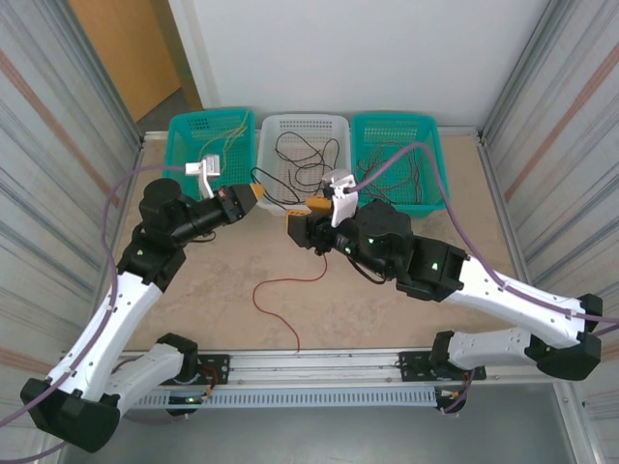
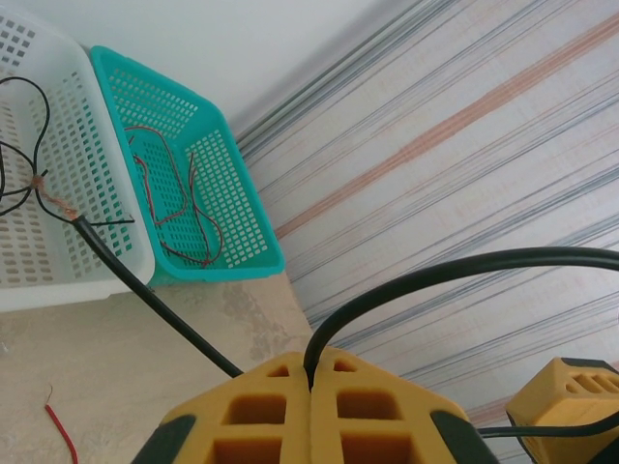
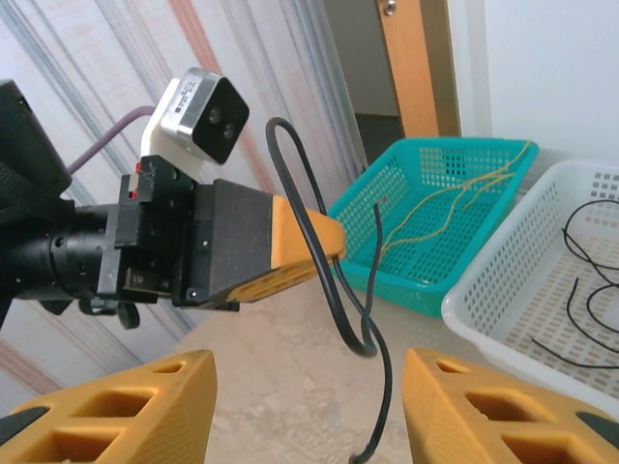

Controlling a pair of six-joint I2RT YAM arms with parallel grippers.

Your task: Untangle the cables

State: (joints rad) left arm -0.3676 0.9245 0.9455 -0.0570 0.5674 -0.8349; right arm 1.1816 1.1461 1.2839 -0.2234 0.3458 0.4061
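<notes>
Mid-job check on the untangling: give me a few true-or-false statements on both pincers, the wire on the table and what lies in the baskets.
1. The left pincer is shut on a thick black cable. True.
2. The right pincer is clamped on that same cable. False: its yellow fingers stand apart, and the cable hangs between them untouched.
3. A thin red wire lies loose on the beige tabletop, outside the baskets. True.
4. The thin yellow wires lie in the white plastic basket. False: they lie in the teal plastic basket beside it.
</notes>
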